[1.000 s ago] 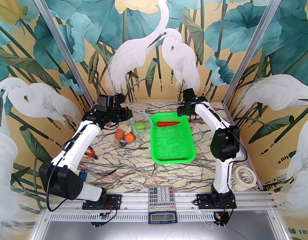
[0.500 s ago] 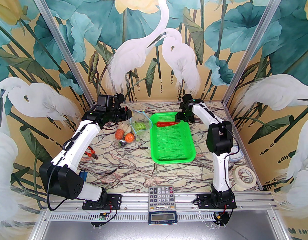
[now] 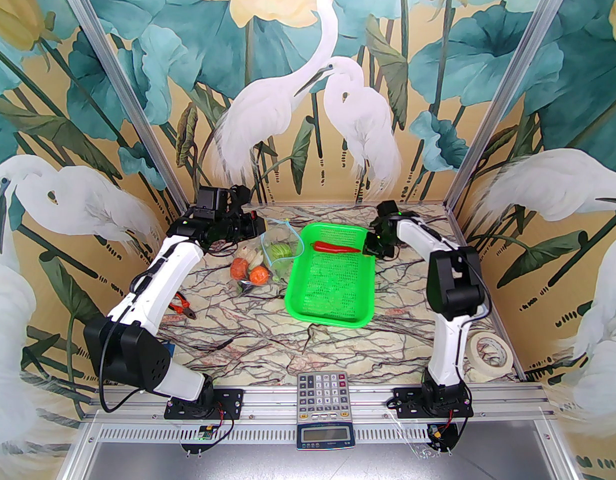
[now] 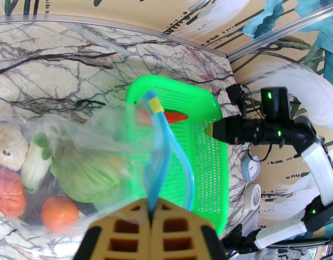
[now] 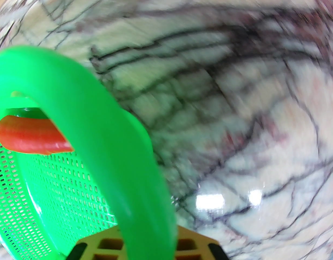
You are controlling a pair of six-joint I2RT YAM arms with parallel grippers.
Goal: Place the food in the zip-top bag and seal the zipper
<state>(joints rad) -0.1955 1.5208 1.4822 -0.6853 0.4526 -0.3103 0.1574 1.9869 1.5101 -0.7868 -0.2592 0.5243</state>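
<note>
While the left arm stretches toward the far side, the left gripper pinches shut on the blue zipper of the floppy clear bag, which holds a cabbage and tomatoes. The right arm folds down, and the right gripper clamps the smooth rim of the green mesh basket, where the red chili lies. Heron-painted walls surround the glossy, veined marble table.

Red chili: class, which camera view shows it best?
The top external view: the whole red chili lies in the green basket. Left wrist shows a tip behind the bag; right wrist shows part behind the basket rim.
</note>
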